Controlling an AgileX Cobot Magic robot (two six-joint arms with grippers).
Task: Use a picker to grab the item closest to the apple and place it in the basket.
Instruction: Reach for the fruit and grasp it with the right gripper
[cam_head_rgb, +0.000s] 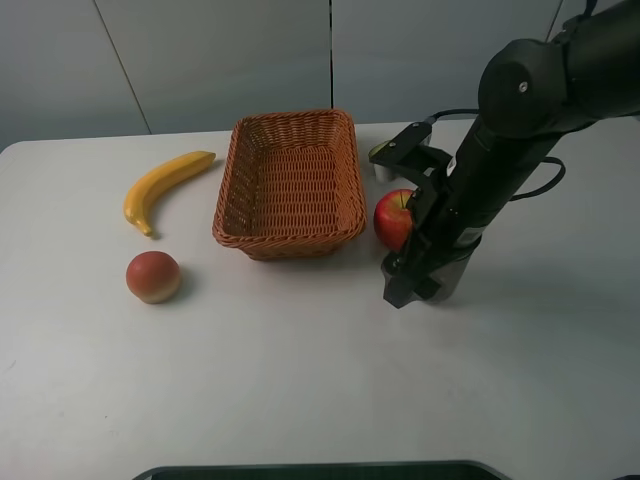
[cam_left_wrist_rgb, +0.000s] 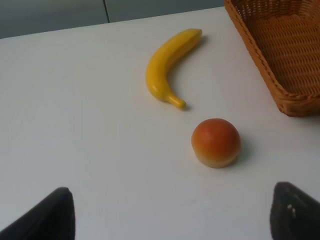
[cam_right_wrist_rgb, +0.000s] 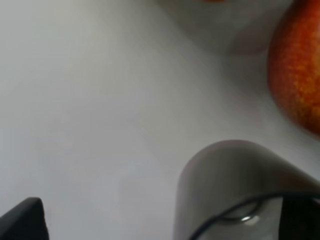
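Note:
The red apple (cam_head_rgb: 393, 217) lies just right of the wicker basket (cam_head_rgb: 290, 185). Right beside the apple stands a grey metal cup (cam_head_rgb: 447, 278), which also fills the lower part of the right wrist view as the cup (cam_right_wrist_rgb: 235, 190) next to the apple (cam_right_wrist_rgb: 297, 75). My right gripper (cam_head_rgb: 412, 283) is down at the cup, open, with one fingertip (cam_right_wrist_rgb: 22, 220) well clear of the cup's wall. The other finger is hidden. My left gripper (cam_left_wrist_rgb: 170, 222) is open and holds nothing.
A yellow banana (cam_head_rgb: 165, 185) and a round peach-coloured fruit (cam_head_rgb: 153, 276) lie left of the basket; the banana (cam_left_wrist_rgb: 167, 67) and the fruit (cam_left_wrist_rgb: 216, 142) also show in the left wrist view. A small grey container (cam_head_rgb: 384, 160) stands behind the apple.

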